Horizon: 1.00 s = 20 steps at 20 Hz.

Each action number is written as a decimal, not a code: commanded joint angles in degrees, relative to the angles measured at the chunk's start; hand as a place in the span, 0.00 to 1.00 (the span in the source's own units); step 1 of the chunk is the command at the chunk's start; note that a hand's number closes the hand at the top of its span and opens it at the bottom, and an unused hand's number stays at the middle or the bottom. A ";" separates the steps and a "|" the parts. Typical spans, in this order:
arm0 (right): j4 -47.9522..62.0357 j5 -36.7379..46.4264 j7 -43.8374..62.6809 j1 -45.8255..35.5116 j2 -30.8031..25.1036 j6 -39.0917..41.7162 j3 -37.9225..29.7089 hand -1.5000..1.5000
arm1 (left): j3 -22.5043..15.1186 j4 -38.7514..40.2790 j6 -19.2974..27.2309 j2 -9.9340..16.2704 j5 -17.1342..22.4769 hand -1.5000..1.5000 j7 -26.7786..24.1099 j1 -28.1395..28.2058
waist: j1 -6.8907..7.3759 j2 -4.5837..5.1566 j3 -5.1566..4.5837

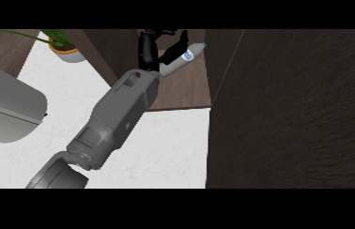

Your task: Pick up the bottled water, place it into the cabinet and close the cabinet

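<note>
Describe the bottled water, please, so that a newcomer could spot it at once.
Find the dark wooden cabinet beyond the white counter. A grey forearm reaches inside it, ending in a black hand. The tilted bottled water in its fingers is the only pale thing there, with a blue label.

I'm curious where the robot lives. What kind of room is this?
Probably a kitchen. There's a white counter, a dark wooden cabinet standing open, and a potted plant in the corner. The robot hand is holding a water bottle inside the cabinet.
</note>
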 commanded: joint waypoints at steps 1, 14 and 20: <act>-3.40 -2.99 2.78 0.13 0.23 -0.37 -0.23 0.00 | 1.25 -1.78 -8.68 -0.48 2.18 1.00 -4.61 2.16 | 0.73 -0.48 0.09; -11.30 -0.63 5.95 4.26 -0.97 -0.43 1.88 0.00 | -11.61 -17.97 -18.26 -0.51 13.62 1.00 1.06 13.04 | 1.56 -1.85 0.04; -9.23 2.53 5.44 4.30 -0.05 -2.17 4.63 0.00 | -21.70 -33.31 -20.34 -0.51 16.81 0.00 2.36 26.96 | 3.91 -2.49 0.07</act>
